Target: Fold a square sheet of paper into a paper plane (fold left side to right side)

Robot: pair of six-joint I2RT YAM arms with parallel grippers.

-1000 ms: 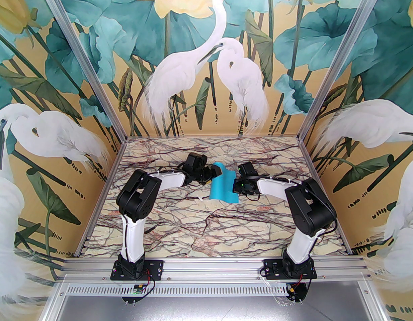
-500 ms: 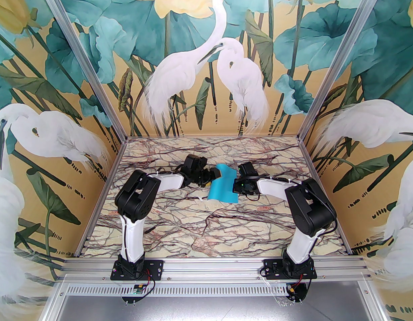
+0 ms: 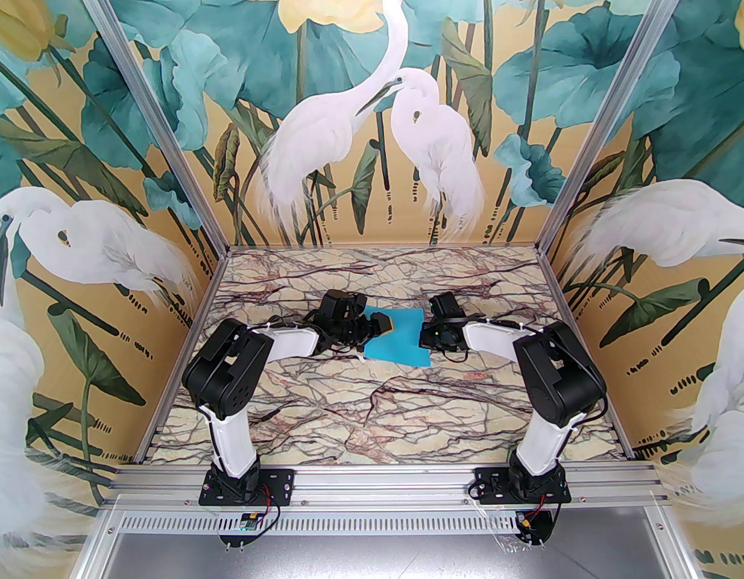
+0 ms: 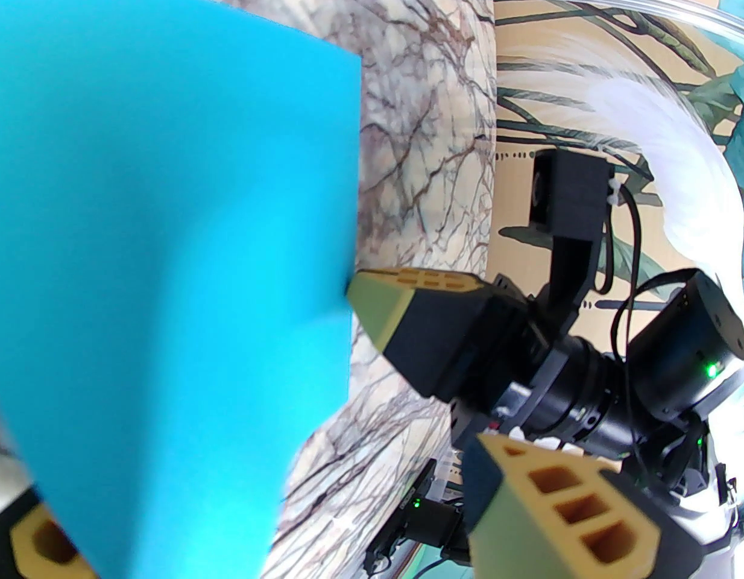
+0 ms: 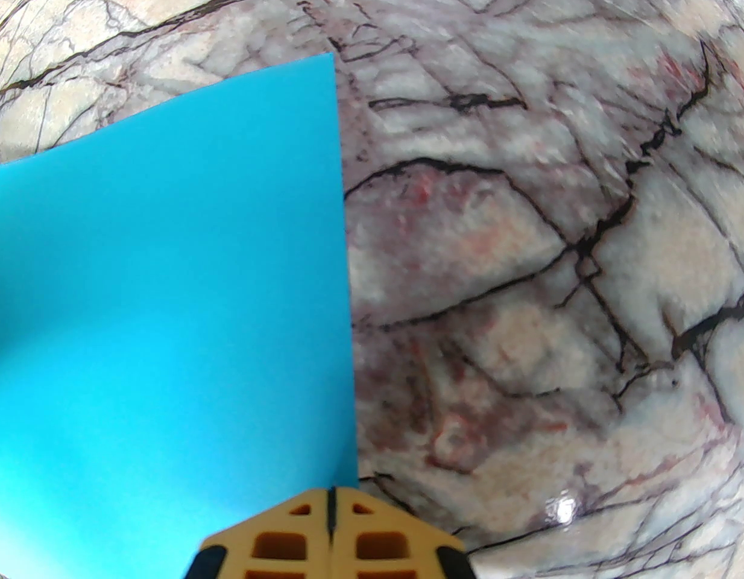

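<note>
Item: the square sheet of paper point(image 3: 398, 336) is lying open at mid worktop point(image 3: 372, 408), no crease showing.
Left pincer: my left pincer point(image 3: 379, 325) is standing spread at the sheet's 9 o'clock edge, clamping nothing.
Right pincer: my right pincer point(image 3: 428, 338) is staying pressed together at the 3 o'clock edge; I cannot tell whether paper is caught in it.
Progress: I am judging nothing folded yet; the left-to-right fold and every later crease are waiting.
Left wrist view: it is showing the sheet reaching in between my spread fingers and the right pincer's tip touching the far edge.
Right wrist view: it is showing the shut seam at the middle of the sheet's edge.
</note>
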